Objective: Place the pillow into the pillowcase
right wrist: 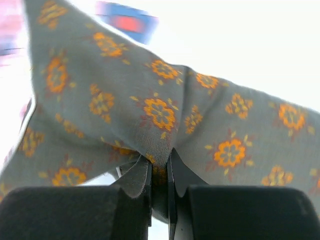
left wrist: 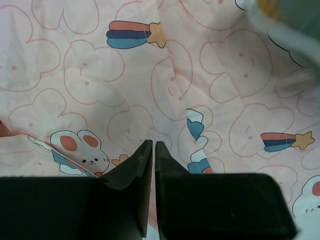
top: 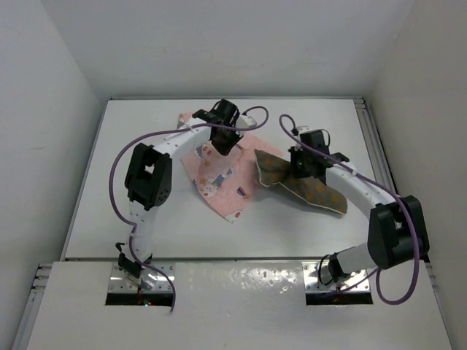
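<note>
Up close, right pincer (right wrist: 160, 159) pinches pillow (right wrist: 160, 112); overhead, that grip seems hidden.

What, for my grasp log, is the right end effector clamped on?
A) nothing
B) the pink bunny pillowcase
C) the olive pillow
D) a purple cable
C: the right wrist view shows the right end effector pinching a fold of the pillow, olive cloth with orange flowers, between its fingers.

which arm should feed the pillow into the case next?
Right. The right gripper is pinched on the pillow, fabric bunched between its fingers. The left gripper sits closed over the pillowcase, away from the pillow.
</note>
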